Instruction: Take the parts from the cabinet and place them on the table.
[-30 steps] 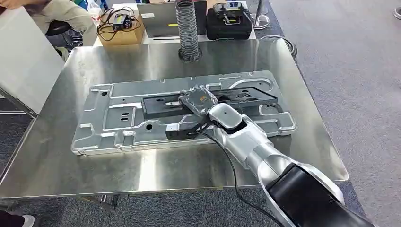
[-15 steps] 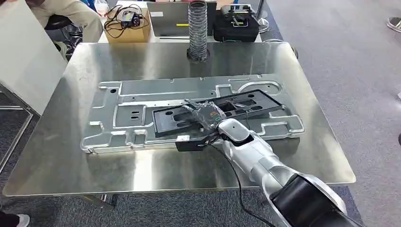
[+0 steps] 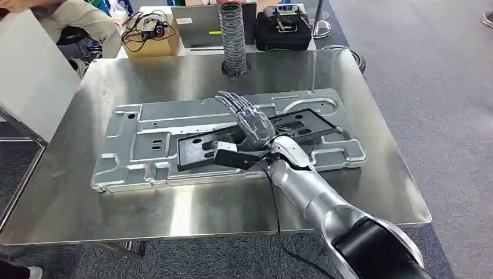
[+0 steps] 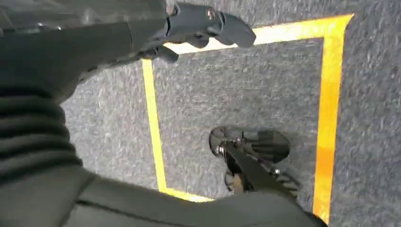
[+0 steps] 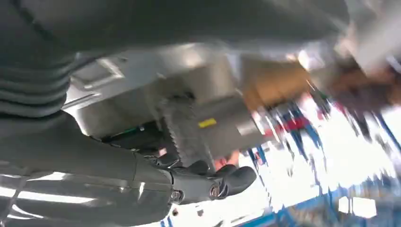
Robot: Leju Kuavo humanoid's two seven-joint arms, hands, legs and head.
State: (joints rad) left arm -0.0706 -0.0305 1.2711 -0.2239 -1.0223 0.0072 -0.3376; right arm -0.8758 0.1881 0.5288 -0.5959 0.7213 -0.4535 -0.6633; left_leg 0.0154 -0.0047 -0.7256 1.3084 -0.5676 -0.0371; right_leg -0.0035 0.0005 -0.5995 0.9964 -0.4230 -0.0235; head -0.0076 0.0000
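I am watching the right hand (image 3: 251,123) near the middle of the head view, fingers spread and flat, holding nothing, hovering over the black plastic panel (image 3: 256,139). That panel is lying across the large stamped metal plate (image 3: 145,142), and both are resting on the steel table (image 3: 192,203) in the frame's center. I judge the placement nearly finished, so I am planning to lift the arm straight up, keeping the wrist cable clear of the panel's edge. The left hand (image 4: 198,26) is hanging over carpet, fingers extended, nothing in it.
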